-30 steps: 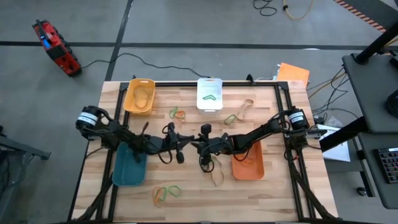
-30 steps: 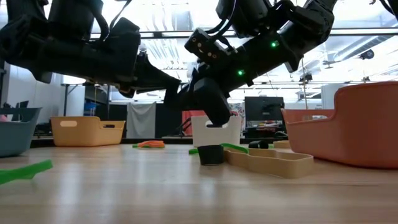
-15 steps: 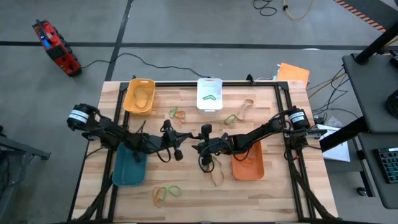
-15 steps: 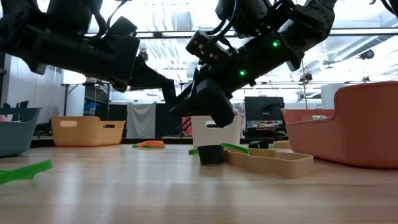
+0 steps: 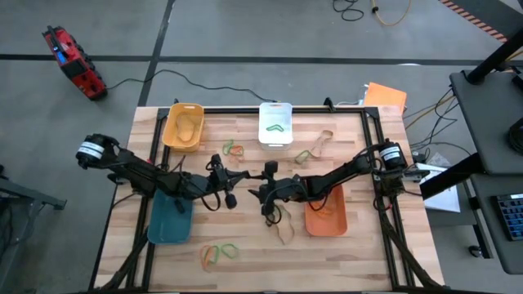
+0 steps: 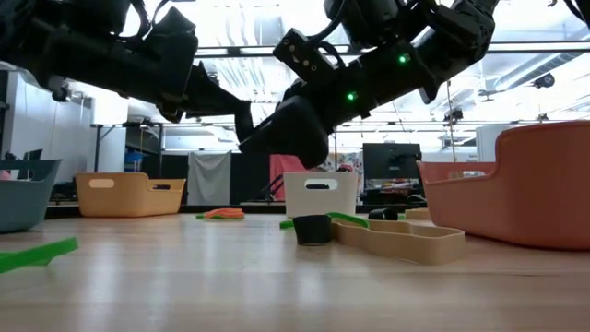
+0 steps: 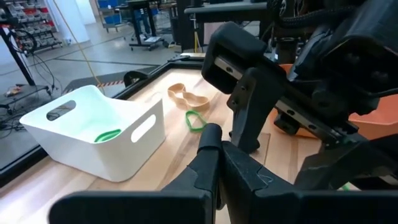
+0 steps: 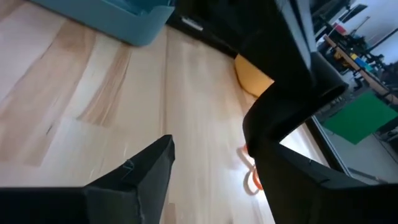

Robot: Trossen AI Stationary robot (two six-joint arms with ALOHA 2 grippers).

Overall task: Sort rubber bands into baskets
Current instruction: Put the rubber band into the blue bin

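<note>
Four baskets stand on the wooden table: yellow (image 5: 183,127) and white (image 5: 275,122) at the far edge, teal (image 5: 170,215) and orange (image 5: 325,216) nearer. Rubber bands lie loose: green and orange ones (image 5: 233,149), green and tan ones (image 5: 315,146), a tan one (image 5: 283,229), a black one (image 6: 313,229), and an orange and green pair (image 5: 217,253). A green band (image 7: 107,134) lies in the white basket. At mid-table my left gripper (image 5: 230,195) is shut on a thin black band. It faces my right gripper (image 5: 264,194), which is open above the black band on the table.
The black frame rail (image 5: 327,109) runs along the table's far edge. An orange sheet (image 5: 384,96) lies at the far right corner. Bare wood (image 5: 245,233) lies between the teal and orange baskets, toward the near edge.
My right gripper has opened, its fingers spreading apart above the black band, which stays on the table. My left gripper, still shut, has drawn back toward the table's left edge and risen a little.
</note>
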